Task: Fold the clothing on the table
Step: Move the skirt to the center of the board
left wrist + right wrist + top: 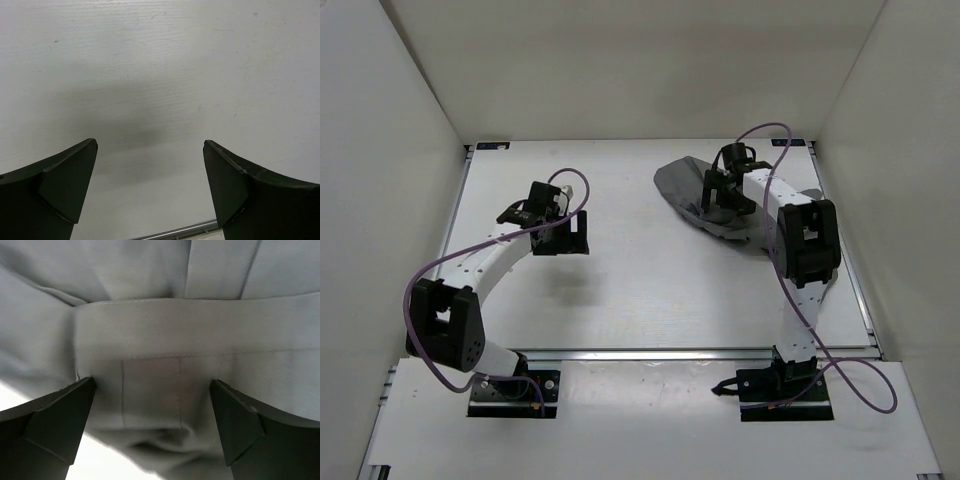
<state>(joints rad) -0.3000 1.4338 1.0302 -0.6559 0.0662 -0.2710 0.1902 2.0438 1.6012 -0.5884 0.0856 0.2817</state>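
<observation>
Right gripper (152, 390) spread wide, released, over bunched grey clothing (150, 325), possibly touching cloth. Left gripper (150, 150) spread wide, released, hovering above white table (160, 60).

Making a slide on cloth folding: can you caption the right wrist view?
Open right gripper close over the grey clothing, a stitched rectangular patch framed in its gap.
</observation>
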